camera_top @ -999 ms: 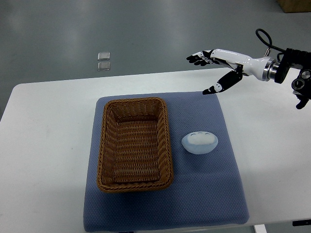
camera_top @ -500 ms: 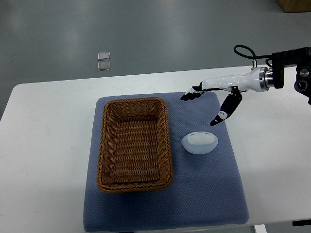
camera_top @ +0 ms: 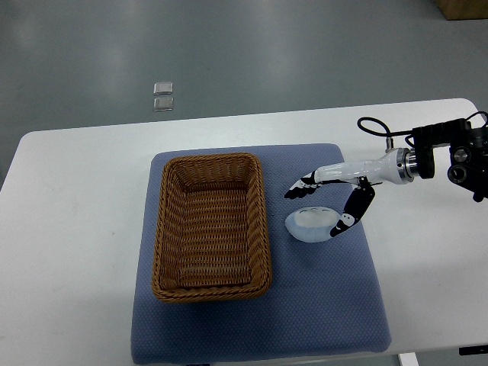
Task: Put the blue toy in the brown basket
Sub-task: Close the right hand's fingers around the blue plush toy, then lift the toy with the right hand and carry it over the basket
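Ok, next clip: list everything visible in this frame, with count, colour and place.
basket: one, brown wicker, on the left part of the mat, empty.
toy: one, pale blue, oval, on the mat just right of the basket.
mat: one, blue-grey, centred on the table.
table: one, white, under everything.
small clear squares: two, on the grey floor beyond the table.
right robot hand: one, white with black fingertips, open, fingers and thumb spread around the toy from the right; whether it touches is unclear.

No legible text, label, brand, number or sign anywhere.
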